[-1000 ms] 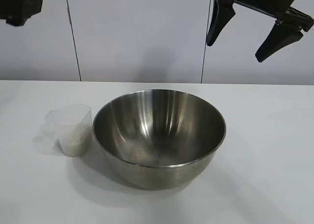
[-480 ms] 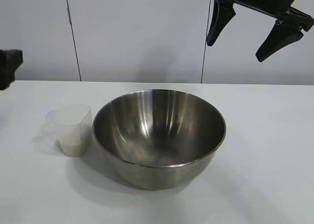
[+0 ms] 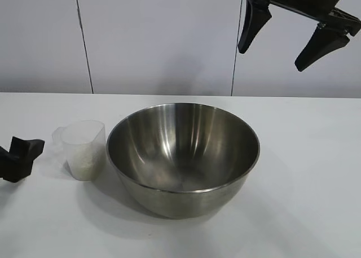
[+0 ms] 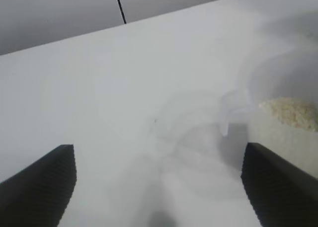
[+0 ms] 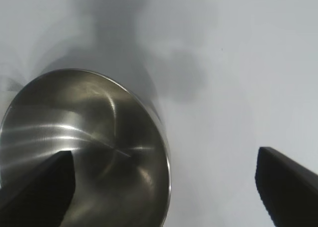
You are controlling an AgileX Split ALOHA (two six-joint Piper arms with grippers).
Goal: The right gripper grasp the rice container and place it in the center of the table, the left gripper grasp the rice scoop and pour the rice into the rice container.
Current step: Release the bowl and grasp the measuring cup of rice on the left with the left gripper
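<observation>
While the steel bowl (image 3: 183,156) already sits mid-table and empty, the left gripper (image 3: 21,158) has dropped from high at the edge of view a second ago to table level, just beside the clear plastic cup (image 3: 84,149) that stands touching or nearly touching the bowl's left side with rice (image 4: 292,113) in its bottom. Its fingers (image 4: 42,180) are spread wide with nothing between them, and the cup's small handle (image 4: 232,113) lies ahead of them, so I judge the bowl placement finished and the grab for the cup about to begin. Well above the table (image 3: 316,173), the right gripper (image 3: 285,35) hangs motionless over the bowl's far right side, its fingers likewise apart and empty.
</observation>
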